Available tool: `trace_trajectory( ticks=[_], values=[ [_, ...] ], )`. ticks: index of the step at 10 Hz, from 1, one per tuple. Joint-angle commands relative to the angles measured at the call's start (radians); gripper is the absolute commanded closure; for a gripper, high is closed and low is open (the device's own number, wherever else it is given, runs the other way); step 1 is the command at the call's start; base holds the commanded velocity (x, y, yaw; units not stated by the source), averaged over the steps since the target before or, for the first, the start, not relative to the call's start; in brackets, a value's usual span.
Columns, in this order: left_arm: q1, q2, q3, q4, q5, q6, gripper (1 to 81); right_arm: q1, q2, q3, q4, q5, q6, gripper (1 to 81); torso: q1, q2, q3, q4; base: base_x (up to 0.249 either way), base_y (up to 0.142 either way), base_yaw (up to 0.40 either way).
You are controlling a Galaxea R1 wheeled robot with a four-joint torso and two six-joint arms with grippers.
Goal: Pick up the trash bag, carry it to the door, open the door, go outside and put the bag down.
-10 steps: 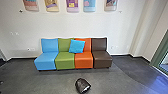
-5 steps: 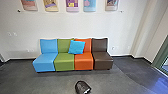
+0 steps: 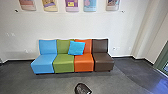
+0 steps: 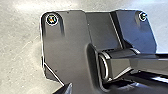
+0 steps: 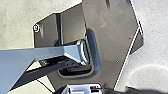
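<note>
Bag (image 3: 82, 89) lies on the floor (image 3: 45, 83) at your head view's bottom centre, before the couch (image 3: 63, 64). In the left wrist view, you can't tell if the left gripper is wide or narrow; in the right wrist view, nor can you for the right gripper.

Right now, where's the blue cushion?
In the head view, just left of center, the blue cushion leans on the backrests of the green seat and the orange seat, across the seam between them.

room either side of trash bag (image 3: 82, 89); sofa (image 3: 64, 63) beyond
</note>
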Motion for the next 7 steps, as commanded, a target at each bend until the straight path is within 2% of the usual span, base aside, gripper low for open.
trace_trajectory(
  ticks=[1,7],
  values=[
    [-0.031,-0.003,0.002,-0.007,0.057,0.0,1.0,0.02,-0.01,0.008,0.001,-0.054,0.002,1.0,0.0,0.0,0.0,0.0,0.134,0.0,0.0],
    [-0.03,-0.006,0.002,-0.007,0.057,0.0,1.0,0.017,-0.007,0.008,-0.005,-0.054,0.002,1.0,0.0,0.0,0.0,0.0,0.134,0.0,0.0]
  ],
)
